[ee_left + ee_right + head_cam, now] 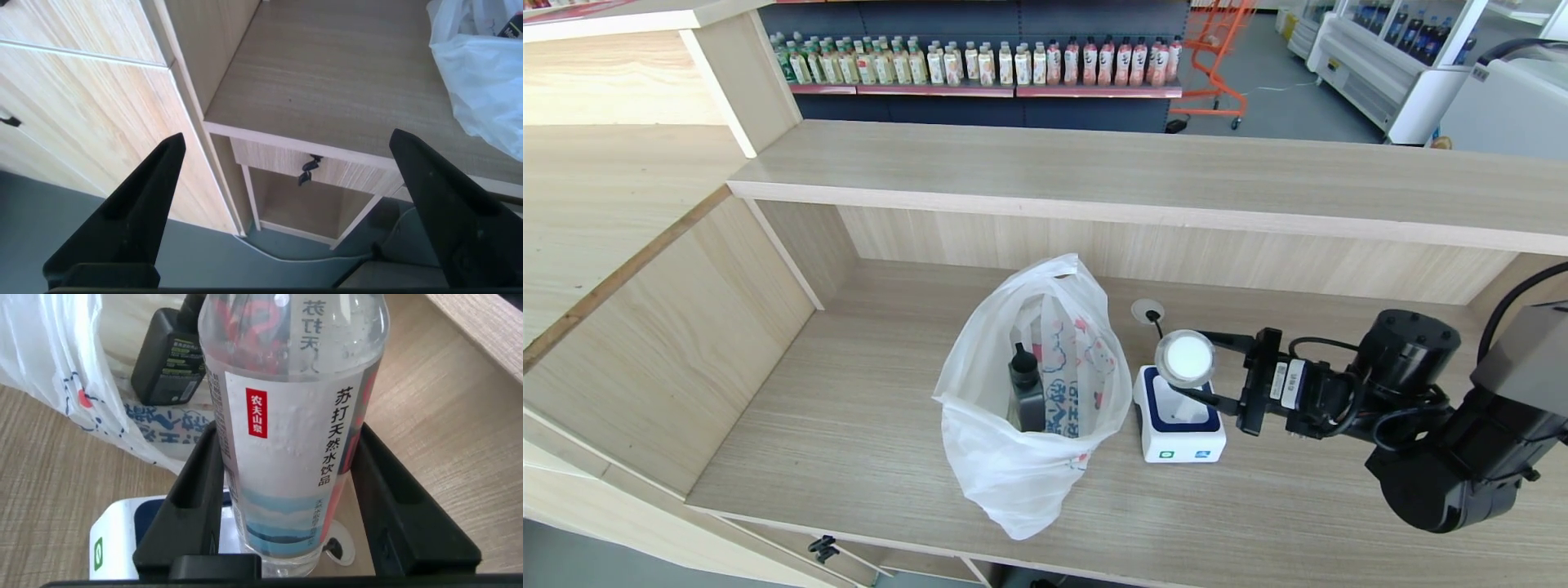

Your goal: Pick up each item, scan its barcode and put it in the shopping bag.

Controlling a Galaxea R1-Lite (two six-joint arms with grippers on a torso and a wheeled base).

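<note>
Far left, off the near-left corner of the counter (327,73): left gripper (288,137), fingers spread wide, grasping nothing, over grey floor. Just beyond it, under the counter's near edge, a drawer front with a small black handle (309,169).

Middle of the counter: white plastic shopping bag (1025,408), standing with its mouth open upward, the near end slumped toward the counter's near edge. Inside, a dark bottle (1025,392) with a black cap, upright on the left side of the bag; beside it on the right, the bag's own printed wall (1068,384) in white, blue and pink.

Just right of the bag, close to its side: scanner (1180,425), a white box with a dark blue top. Behind it, farther back on the counter, a round cable hole (1147,310) with a black lead running out.

Directly over the scanner: clear water bottle (1186,358), white cap turned up toward the head camera, label wrapped round the body (294,416). Clamped across the middle by the right gripper (1188,363), one black finger (192,498) on each side. Contact between bottle and scanner: cannot tell.

Far behind the counter, a shelf of drinks (980,64).
</note>
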